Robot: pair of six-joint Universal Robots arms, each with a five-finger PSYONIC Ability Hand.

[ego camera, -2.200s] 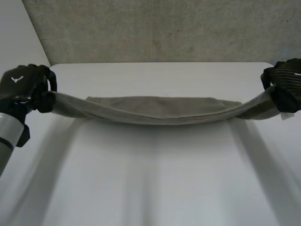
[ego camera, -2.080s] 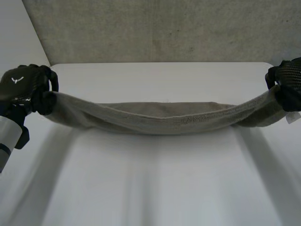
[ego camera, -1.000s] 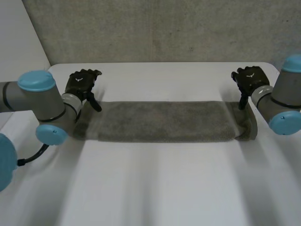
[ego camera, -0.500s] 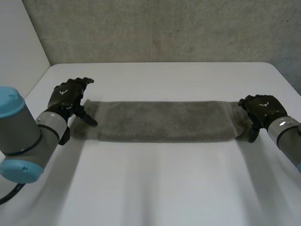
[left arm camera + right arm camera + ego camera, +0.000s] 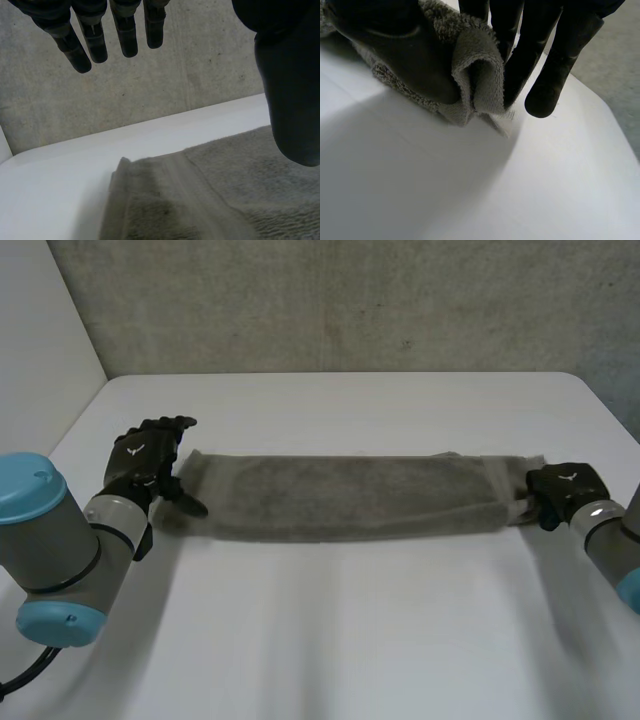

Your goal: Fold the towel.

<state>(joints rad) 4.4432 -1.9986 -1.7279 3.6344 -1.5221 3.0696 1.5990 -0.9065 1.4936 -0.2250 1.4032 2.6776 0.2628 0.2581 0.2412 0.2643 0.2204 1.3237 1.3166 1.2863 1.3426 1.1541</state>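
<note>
The grey-brown towel (image 5: 340,495) lies across the table as a long folded strip. My left hand (image 5: 145,455) hovers at its left end, open: in the left wrist view the straight fingers (image 5: 95,30) and the thumb (image 5: 292,90) stand apart above the towel's (image 5: 210,200) folded corner. At the strip's right end my right hand (image 5: 562,488) is shut on the towel. The right wrist view has its thumb (image 5: 400,50) and fingers (image 5: 555,65) pinching a bunched fold of the towel (image 5: 477,65) just above the tabletop.
The white table (image 5: 340,640) stretches bare in front of the towel. A concrete wall (image 5: 340,300) stands behind the table's far edge. The table's right edge runs close to my right hand.
My right hand has shut on the towel's right end, which now stretches a little further right. The left hand has stayed open at the left end, hardly moving.
</note>
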